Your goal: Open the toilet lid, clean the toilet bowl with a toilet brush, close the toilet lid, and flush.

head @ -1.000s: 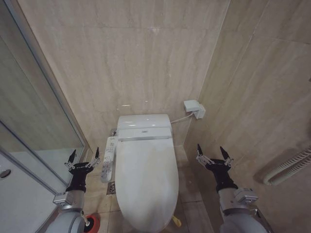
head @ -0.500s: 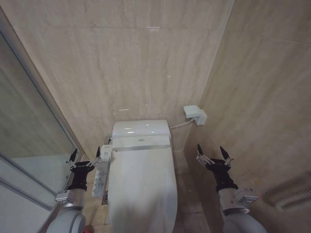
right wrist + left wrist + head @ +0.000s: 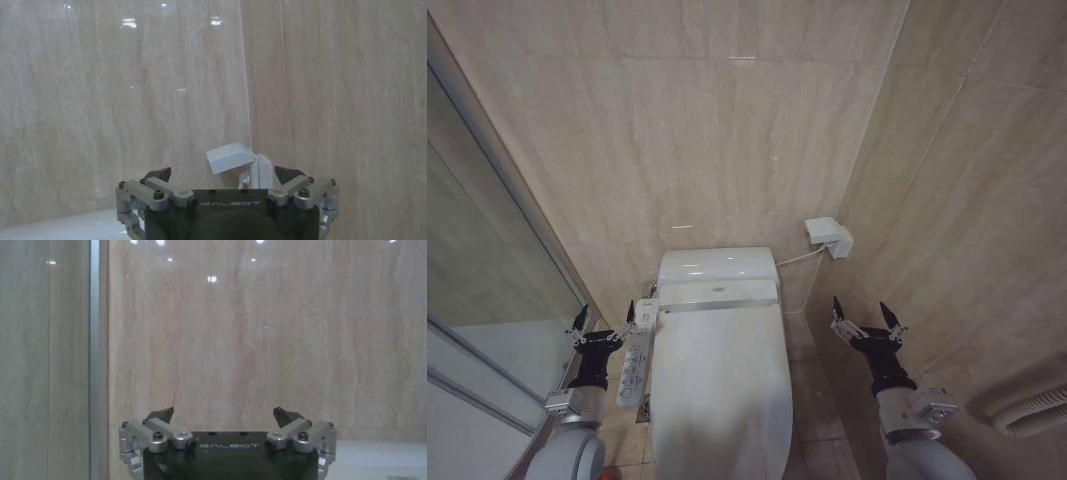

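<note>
The toilet lid (image 3: 722, 390) is a glossy white oval panel lying shut, so the toilet bowl under it is hidden. The white button panel (image 3: 635, 362) runs along the toilet's left side. The toilet brush is out of view. My left gripper (image 3: 605, 318) is raised beside the button panel, open and holding nothing, and faces the wall in the left wrist view (image 3: 225, 412). On the toilet's right, my right gripper (image 3: 865, 312) is held up at the same height, open and holding nothing, apart from the lid. It shows the same in the right wrist view (image 3: 223, 172).
The white rear unit (image 3: 717, 268) of the toilet stands against the tiled back wall. A small white wall box (image 3: 827, 236) (image 3: 233, 159) with a cable hangs at the corner. A glass shower partition (image 3: 487, 300) stands close on the left. A ribbed rail (image 3: 1032, 412) sits on the right wall.
The whole head picture has shifted, so the camera moved: the toilet sits lower and the floor at its foot has left the frame. Both grippers hold the same open pose.
</note>
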{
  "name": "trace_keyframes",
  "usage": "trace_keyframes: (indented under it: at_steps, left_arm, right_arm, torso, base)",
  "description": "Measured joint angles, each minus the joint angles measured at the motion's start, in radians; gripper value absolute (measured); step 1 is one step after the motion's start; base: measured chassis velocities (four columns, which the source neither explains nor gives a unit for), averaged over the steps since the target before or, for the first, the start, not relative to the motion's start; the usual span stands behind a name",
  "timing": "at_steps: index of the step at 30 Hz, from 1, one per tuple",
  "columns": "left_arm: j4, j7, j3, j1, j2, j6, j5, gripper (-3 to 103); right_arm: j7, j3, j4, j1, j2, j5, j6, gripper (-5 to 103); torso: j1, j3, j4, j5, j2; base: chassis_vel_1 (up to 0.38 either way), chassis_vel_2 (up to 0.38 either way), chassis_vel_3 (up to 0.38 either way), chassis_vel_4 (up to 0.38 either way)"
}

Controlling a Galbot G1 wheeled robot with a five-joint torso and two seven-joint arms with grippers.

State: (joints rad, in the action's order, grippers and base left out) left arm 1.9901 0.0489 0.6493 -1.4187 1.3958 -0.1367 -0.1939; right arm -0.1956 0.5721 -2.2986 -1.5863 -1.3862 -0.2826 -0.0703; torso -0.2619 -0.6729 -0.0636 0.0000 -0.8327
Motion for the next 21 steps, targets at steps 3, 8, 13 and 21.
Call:
trace_keyframes:
  at_steps: [3, 8, 13, 21]
  left_arm:
    - [-0.003, -0.001, 0.0, 0.002, 0.001, -0.001, 0.002, 100]
    - [-0.003, -0.001, 0.001, 0.004, 0.0, -0.001, 0.002, 99]
    - [-0.003, 0.001, 0.007, 0.004, -0.009, -0.002, -0.002, 99]
    - [-0.028, 0.007, 0.048, 0.011, -0.063, -0.028, -0.026, 99]
  right_arm:
    - [0.0, 0.0, 0.0, 0.0, 0.0, 0.0, 0.0, 100]
    - [0.0, 0.0, 0.0, 0.0, 0.0, 0.0, 0.0, 100]
    - [0.0, 0.0, 0.0, 0.0, 0.0, 0.0, 0.0, 100]
    - [0.0, 0.0, 0.0, 0.0, 0.0, 0.0, 0.0, 100]
  torso:
    - [0.0, 0.0, 0.0001, 0.0, 0.0]
    - [0.0, 0.0, -0.0001, 0.0, 0.0]
    - [0.0, 0.0, 0.0, -0.0001, 0.0]
    - [0.0, 0.0, 0.0, -0.0001, 0.0]
  base:
    - [0.0, 0.0, 0.0, 0.0]
    - [0.0, 0.0, 0.0, 0.0]
    - [0.0, 0.0, 0.0, 0.0]
    - [0.0, 0.0, 0.0, 0.0]
